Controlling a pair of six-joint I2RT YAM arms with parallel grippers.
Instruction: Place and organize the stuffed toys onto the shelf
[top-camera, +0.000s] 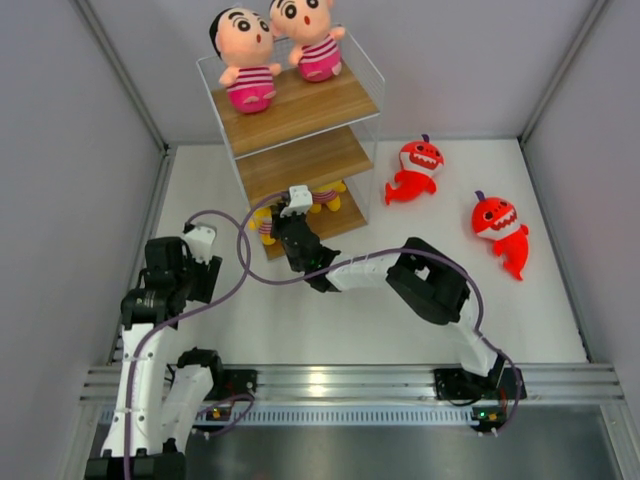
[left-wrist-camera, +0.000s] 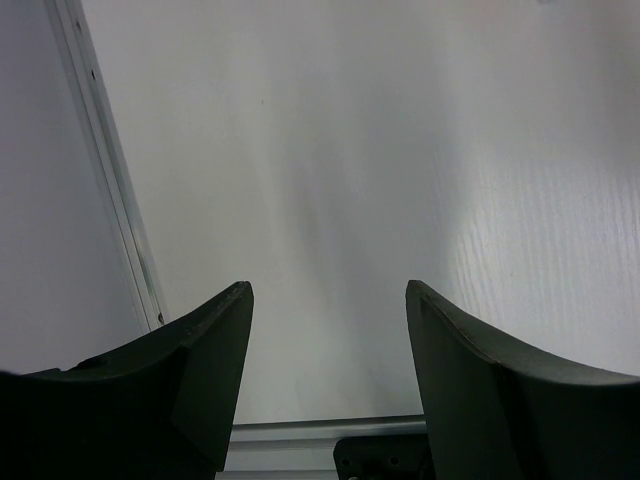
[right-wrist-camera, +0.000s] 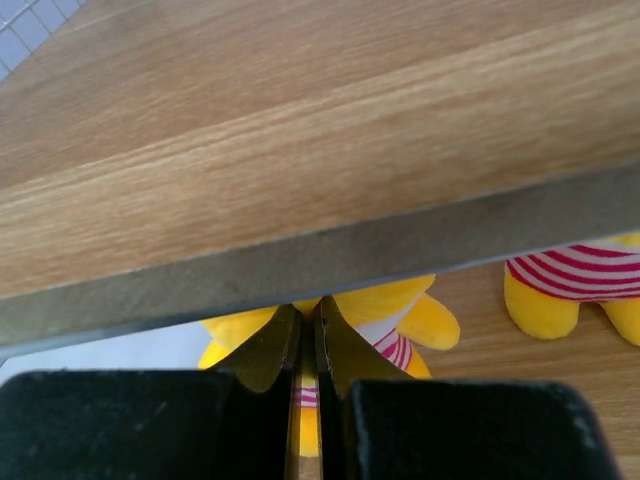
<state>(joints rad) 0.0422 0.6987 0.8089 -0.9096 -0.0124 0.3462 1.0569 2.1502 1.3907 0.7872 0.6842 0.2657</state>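
1. The shelf (top-camera: 300, 115) is standing upright at the far middle of the table. Its long axis is running vertically, its three wooden boards are stacked, and its open front is facing the arms.
2. Two boy dolls (top-camera: 247, 62) (top-camera: 311, 35) are sitting upright on the shelf's top board. They are side by side with their heads touching and their fronts turned toward the arms.
3. Two red sharks are lying on the table to the right of the shelf, toothy mouths up.
   - The nearer shark (top-camera: 415, 170) is lying just beside the shelf, with its head pointing away from the arms and its tail angling back toward the shelf.
   - The farther shark (top-camera: 500, 228) is lying well apart from the shelf, with its tail pointing away from it.
4. Two yellow dolls (right-wrist-camera: 390, 310) (right-wrist-camera: 575, 290) are sitting on the shelf's bottom board. The middle board is mostly covering them, so I cannot tell which way they are pointing.
5. The right gripper (right-wrist-camera: 308, 318) is reaching into the front of the shelf's bottom tier.
   - Its jaws are pressed almost together.
   - Its tips are sitting right against the left yellow doll.
   - I cannot tell whether it is pinching any fabric.
6. The left gripper (left-wrist-camera: 325, 290) is hanging left of the shelf, over bare table. Its jaws are spread wide and holding nothing, and it is well apart from every toy.
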